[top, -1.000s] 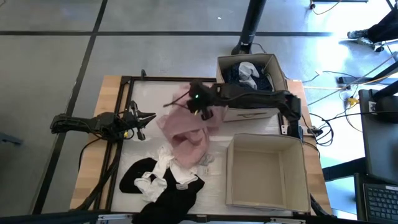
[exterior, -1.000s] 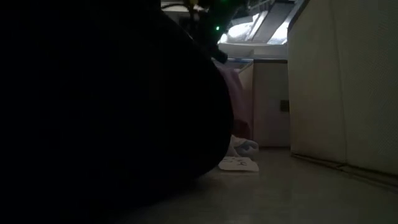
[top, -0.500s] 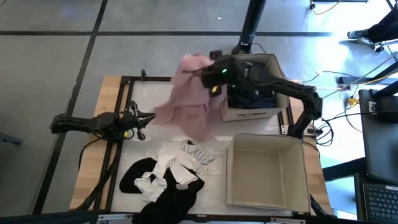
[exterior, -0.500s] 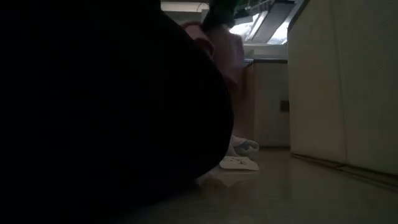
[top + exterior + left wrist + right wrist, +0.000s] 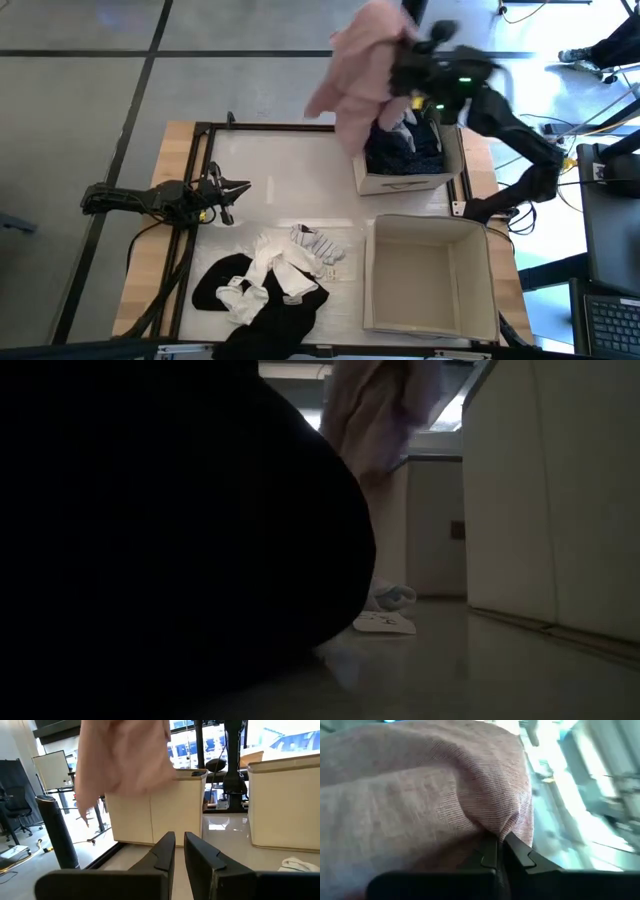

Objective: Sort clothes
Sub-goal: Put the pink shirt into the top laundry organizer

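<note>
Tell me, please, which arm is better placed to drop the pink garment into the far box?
Right: its gripper is shut on the pink garment, which hangs beside the far box. The left gripper rests empty across the table.

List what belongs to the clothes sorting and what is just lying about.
Job:
- pink garment, held up by the right gripper
- dark clothes in the far box
- white pieces and black pieces on the table
- near box

Lying about:
- cables and laptop

A dark mass (image 5: pixel 170 540) is blocking most of the low view. The pale pink garment (image 5: pixel 362 60) is running off the high view's top edge, blurring, and hiding the far box's (image 5: pixel 405 182) left corner.
</note>
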